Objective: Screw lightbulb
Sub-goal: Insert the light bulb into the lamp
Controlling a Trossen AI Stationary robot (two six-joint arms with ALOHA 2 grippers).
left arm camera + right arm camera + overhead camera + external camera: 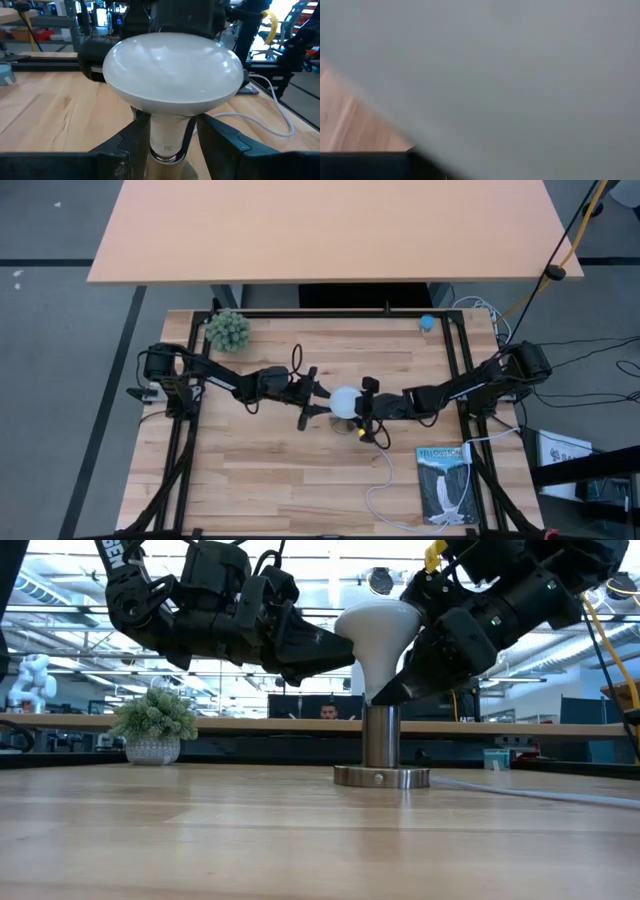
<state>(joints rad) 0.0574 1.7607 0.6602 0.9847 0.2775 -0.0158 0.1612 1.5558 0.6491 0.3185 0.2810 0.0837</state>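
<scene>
1. Standing upright mid-table, the lightbulb (376, 630) has its narrow neck down in the metal socket (381, 745), whose round base sits flat on the wooden table (200, 840).
2. From the high view, the bulb (345, 401) is right between the two arms, near the table's centre.
3. The left gripper (318, 400) comes in from the bulb's left side, and the left wrist view shows its two dark fingers (127, 145) spread either side of the bulb's neck (167, 135), one each side, close to it, with slim gaps showing between fingers and neck.
4. So the left gripper brackets the neck below the wide globe rather than clamping it; whether a fingertip brushes the neck is hard to tell.
5. The right gripper (368, 408) comes in from the bulb's right, tight against it; in the low view its dark tip (395, 690) sits at the bottom of the neck, just above the socket.
6. The right wrist view is filled almost wholly by the bulb's pale surface (520, 75), with a sliver of table at one edge, so the camera is right up on it.
7. Whether the right gripper's fingers are spread or pressed together, I cannot tell.
8. A white cord (385, 480) trails from the socket toward the table's near edge.
</scene>
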